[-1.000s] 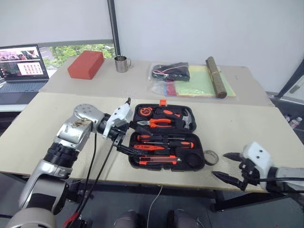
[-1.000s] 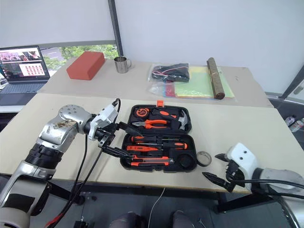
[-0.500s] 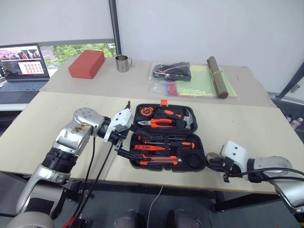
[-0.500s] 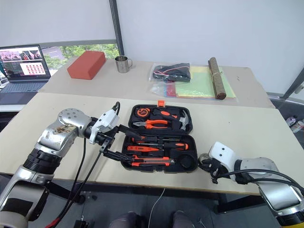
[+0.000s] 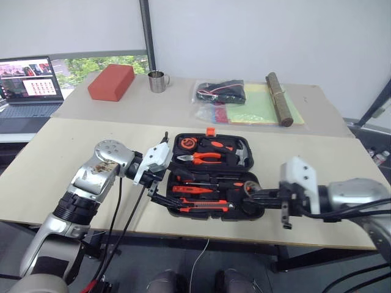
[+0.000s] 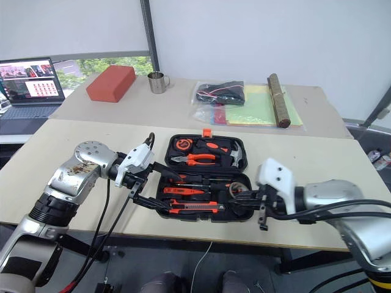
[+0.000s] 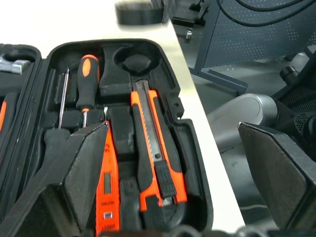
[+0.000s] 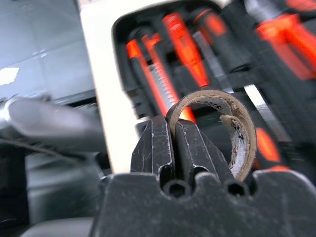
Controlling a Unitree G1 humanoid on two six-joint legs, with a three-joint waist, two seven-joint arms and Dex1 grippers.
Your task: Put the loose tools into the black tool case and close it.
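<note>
The black tool case (image 5: 227,137) lies open on the near table. Its front half holds two screwdrivers (image 5: 211,177), a tester pen (image 7: 106,182) and a utility knife (image 7: 153,148). My left gripper (image 5: 170,185) hovers open over the case's left edge, with nothing between its fingers. My right gripper (image 8: 173,121) is shut on the wall of the grey tape roll (image 8: 224,128). It holds the roll (image 6: 237,189) just above the case's front right corner, near the round recess (image 7: 136,61).
Pliers (image 5: 204,157), a hammer (image 5: 239,152) and a tape measure (image 5: 186,144) sit in the case's far half. On the far table are a red block (image 5: 111,81), a metal mug (image 5: 157,81), a black bundle in plastic (image 5: 221,91), a brown roll (image 5: 278,97) and a laptop (image 5: 27,82).
My right gripper shut on the tape roll lying right of the case, then lifted it leftward over the case's front right corner. The left gripper stayed in place.
</note>
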